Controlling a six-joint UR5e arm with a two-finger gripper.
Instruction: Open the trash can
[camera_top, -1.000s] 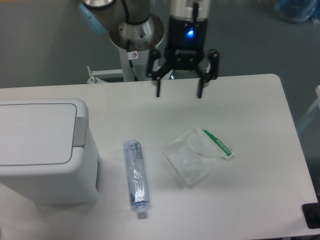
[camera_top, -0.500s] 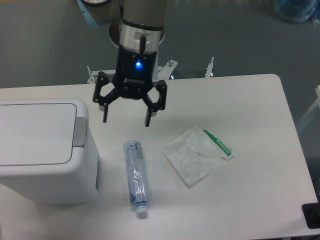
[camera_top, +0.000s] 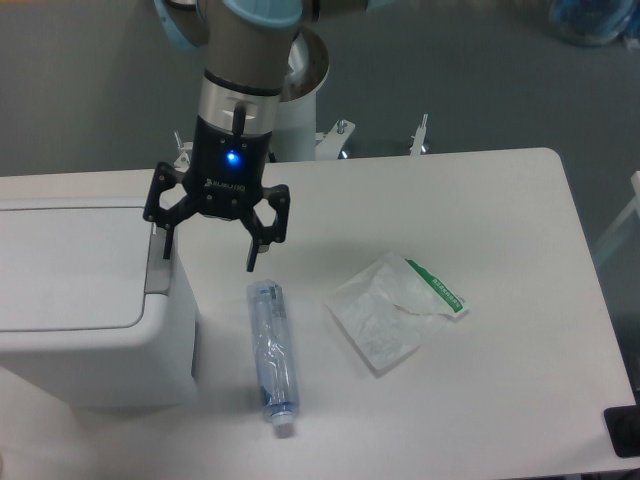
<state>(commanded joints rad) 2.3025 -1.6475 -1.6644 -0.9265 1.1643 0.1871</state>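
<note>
At left of frame, large white boxy plastic trash can (camera_top: 85, 300) on the white counter (camera_top: 500, 230), flat lid down, grey push tab at its right edge. Above that edge, black two-finger gripper (camera_top: 210, 252), jaws spread wide, one finger over the tab, the other over bare counter. Just right of the bin, clear plastic bottle with blue label (camera_top: 272, 355); further right, translucent plastic bag with green strip (camera_top: 393, 310). Open counter toward the right edge. Shifted leftward and lower since about two seconds ago, from mid-counter.
</note>
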